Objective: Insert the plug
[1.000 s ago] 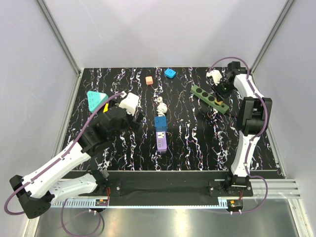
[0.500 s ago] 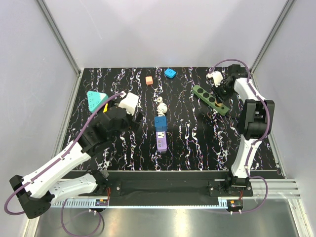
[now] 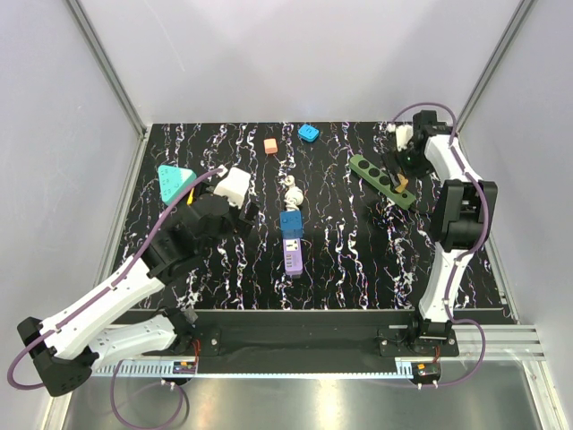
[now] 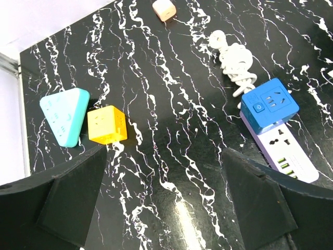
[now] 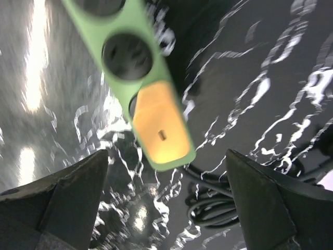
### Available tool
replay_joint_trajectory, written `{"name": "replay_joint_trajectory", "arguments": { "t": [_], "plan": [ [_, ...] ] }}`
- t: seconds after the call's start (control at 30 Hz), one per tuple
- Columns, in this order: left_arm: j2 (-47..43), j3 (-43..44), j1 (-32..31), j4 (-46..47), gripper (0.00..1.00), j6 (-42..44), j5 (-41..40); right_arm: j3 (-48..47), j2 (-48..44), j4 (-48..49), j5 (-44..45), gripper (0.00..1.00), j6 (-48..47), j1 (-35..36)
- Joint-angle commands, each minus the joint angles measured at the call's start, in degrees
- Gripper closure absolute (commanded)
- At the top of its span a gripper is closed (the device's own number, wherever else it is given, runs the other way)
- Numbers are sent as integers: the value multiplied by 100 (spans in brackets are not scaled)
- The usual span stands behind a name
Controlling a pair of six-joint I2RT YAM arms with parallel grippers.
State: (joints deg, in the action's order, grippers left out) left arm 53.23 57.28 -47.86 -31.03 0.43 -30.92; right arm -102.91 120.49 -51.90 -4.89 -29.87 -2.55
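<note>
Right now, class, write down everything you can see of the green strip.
The green strip is a long, smooth, plastic-looking bar with round dark sockets in a row. It lies flat and diagonal at the far right of the table. An orange plug sits on its end socket, and a black cable coils beside that end. The right gripper hangs open over that end, not touching it.

the orange plastic plug (image 5: 158, 130) sits in the near end of the green plastic power strip (image 3: 376, 175), right of centre on the black marbled table (image 3: 358, 269). mid-table, the blue cube adapter (image 3: 291, 223) sits on the far end of the purple plastic power strip (image 3: 293, 257) (white coiled cable (image 3: 293, 191) just behind). far left lies the teal triangular socket block (image 3: 170, 181), with the yellow cube adapter (image 4: 106, 125) just beside it on the right.
</note>
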Motion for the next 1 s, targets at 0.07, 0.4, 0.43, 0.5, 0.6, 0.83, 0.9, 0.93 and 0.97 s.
{"name": "replay_joint_trajectory", "arguments": {
  "t": [0.07,0.4,0.43,0.5,0.6,0.83,0.9,0.93,0.97],
  "plan": [
    [-146,-67,-22,457,1,-25,-581,-904,-404,716,725,0,2197,202],
    [362,283,1047,152,2,-1368,468,-3208,696,382,-584,0,4587,939],
    [546,571,1746,28,4,-1518,829,-3209,661,408,-549,0,4508,1062],
    [1100,775,2575,-192,6,-1922,1933,-2965,407,444,-469,0,4516,1449],
    [1803,1101,3729,-202,7,-2152,2327,-1827,-243,890,-653,0,4603,1992],
    [4084,2372,5416,167,6,-2029,2687,1061,-1720,3226,-1356,0,5393,2653],
    [4641,2769,5698,132,6,-1880,2809,1517,-1993,3536,-1655,0,5448,2750],
    [4905,3137,5778,123,6,-1836,2854,1642,-2081,3581,-1708,0,5395,2846],
    [5438,3375,5831,97,6,-1731,2889,1730,-2230,3616,-1804,0,5343,2874]
  ]
}}
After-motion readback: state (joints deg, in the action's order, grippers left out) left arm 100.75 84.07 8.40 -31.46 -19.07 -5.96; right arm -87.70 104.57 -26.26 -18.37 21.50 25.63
